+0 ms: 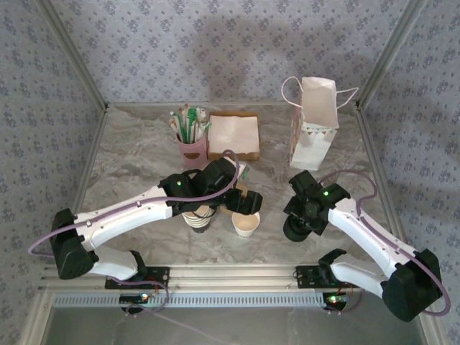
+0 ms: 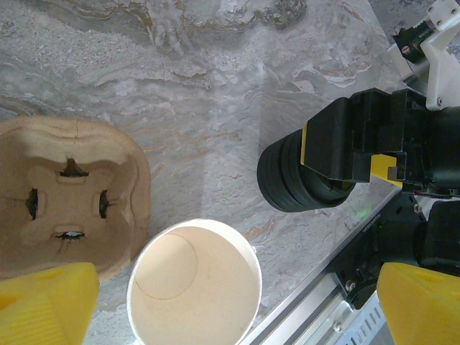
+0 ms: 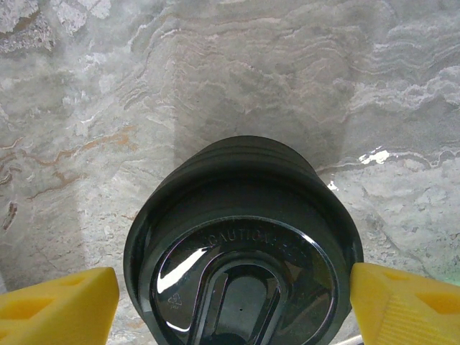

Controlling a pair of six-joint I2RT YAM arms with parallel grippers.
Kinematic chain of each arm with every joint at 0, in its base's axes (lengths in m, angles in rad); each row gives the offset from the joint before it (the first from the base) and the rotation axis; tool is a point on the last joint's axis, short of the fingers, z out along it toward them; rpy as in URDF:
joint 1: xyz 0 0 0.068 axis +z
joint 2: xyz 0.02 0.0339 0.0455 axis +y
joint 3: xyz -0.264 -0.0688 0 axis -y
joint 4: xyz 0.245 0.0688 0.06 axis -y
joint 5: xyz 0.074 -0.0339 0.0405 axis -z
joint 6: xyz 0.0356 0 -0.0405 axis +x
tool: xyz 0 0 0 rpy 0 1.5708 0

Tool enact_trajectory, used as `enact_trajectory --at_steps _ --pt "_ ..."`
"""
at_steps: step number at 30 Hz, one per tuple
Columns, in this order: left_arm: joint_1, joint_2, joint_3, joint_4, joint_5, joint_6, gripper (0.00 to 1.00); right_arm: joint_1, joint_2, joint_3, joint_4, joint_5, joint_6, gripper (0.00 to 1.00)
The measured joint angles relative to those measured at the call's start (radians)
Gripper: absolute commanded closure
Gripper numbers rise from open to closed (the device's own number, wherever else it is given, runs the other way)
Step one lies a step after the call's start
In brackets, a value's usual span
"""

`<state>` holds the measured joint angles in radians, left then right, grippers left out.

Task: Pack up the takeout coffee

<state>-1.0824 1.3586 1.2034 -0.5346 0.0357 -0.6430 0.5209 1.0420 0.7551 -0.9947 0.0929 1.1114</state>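
Marble table [image 1: 136,158] with grey veins is lying under both arms, and patterned wallpaper [image 1: 215,43] is standing around it. The left gripper [image 2: 233,305] is hanging with its yellow fingertips [image 2: 43,305] spread wide and is pinching nothing. Directly under the gap the takeout coffee cup [image 2: 180,287] is standing upright on the marble, with its mouth open and its cream inside showing down to the bottom. Just beside this cup, to the left in the wrist view, a brown cardboard cup carrier [image 2: 65,187] is lying flat. The right gripper [image 3: 233,302] is also spread. Its two yellow fingertips [image 3: 57,305] are standing on either side of the top of a squat black pile of lids [image 3: 237,208], very close to the rim, and whether they are touching it cannot be told. Seen from the top camera, the takeout coffee cup is sitting near the front edge of the table. It is between a stack of cream paper cups [image 1: 199,219] on its left and the pile of lids on its right, apart from both. Farther back, a pink holder [image 1: 190,147] with stirrers and a box of napkins [image 1: 233,136] are standing side by side. A white paper bag [image 1: 314,129] with handles is standing upright beyond the right arm's wrist.
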Motion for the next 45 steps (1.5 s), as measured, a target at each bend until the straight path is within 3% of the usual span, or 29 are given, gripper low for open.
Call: enact_trajectory --at_steps 18,25,42,45 --pt "0.000 0.000 0.000 -0.004 0.000 0.000 0.01 0.000 0.028 0.001 -0.007 0.002 0.000 0.19" --pt "0.000 0.000 0.000 -0.004 0.000 0.000 0.01 0.000 0.028 0.003 -0.012 0.004 0.000 0.25" --pt "0.000 0.011 0.000 -0.004 0.000 0.000 0.01 0.000 0.019 0.051 -0.055 0.010 0.000 0.26" --pt "0.000 0.019 0.000 -0.003 0.000 -0.001 0.07 0.000 0.019 0.051 -0.056 0.009 0.000 0.26"
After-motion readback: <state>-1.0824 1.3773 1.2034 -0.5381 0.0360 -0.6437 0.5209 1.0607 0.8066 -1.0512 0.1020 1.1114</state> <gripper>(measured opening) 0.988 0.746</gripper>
